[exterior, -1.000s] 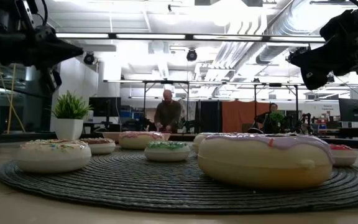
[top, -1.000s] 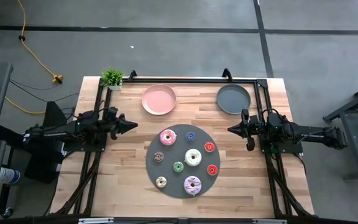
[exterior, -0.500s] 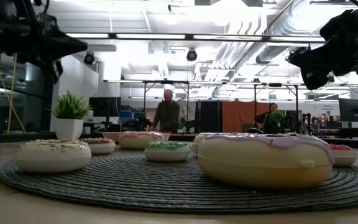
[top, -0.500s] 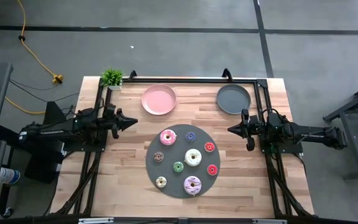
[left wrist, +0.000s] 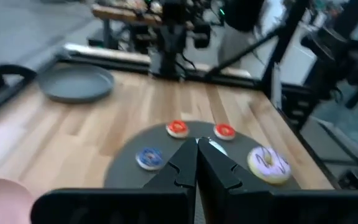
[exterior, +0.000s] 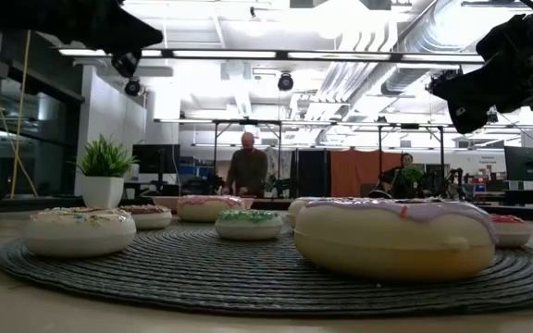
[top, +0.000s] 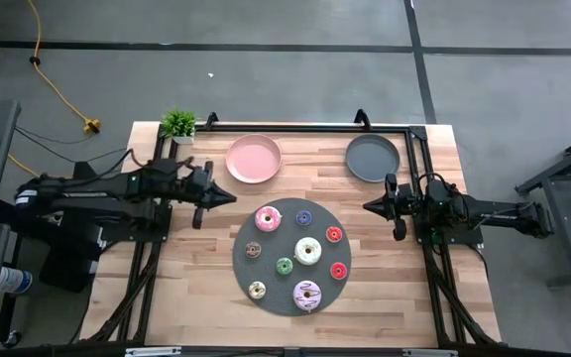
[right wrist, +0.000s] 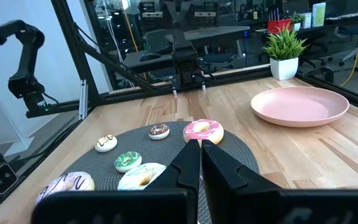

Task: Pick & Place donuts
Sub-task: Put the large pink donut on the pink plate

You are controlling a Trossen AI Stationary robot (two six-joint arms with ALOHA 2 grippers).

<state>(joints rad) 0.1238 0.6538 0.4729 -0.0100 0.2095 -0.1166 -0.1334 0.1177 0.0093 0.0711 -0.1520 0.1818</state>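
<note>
Nine toy donuts lie flat on a round dark grey disc (top: pixel 266 268). The large ones are pink (top: pixel 268 218), white (top: pixel 308 250) and purple (top: pixel 307 295). The small ones are blue (top: pixel 304 217), two red (top: pixel 334 234), brown (top: pixel 253 250), green (top: pixel 285 266) and cream (top: pixel 257 290). My left gripper (top: pixel 232 198) hovers shut above the table, just left of the disc and near the pink donut; its wrist view shows its fingers (left wrist: pixel 197 143) together over the disc. My right gripper (top: pixel 366 206) waits shut in the air right of the disc, pointing at it (right wrist: pixel 201 144).
A pink plate (top: pixel 254 159) and a grey plate (top: pixel 373 158) sit at the far side of the table, and a small potted plant (top: pixel 178 124) stands at the far left corner. A black frame runs along the table edges. A person stands in the room behind (exterior: pixel 248 168).
My left gripper has reached out toward the table's right, nearer the disc and the pink donut, its fingers staying together. The right arm and the donuts have kept still.
</note>
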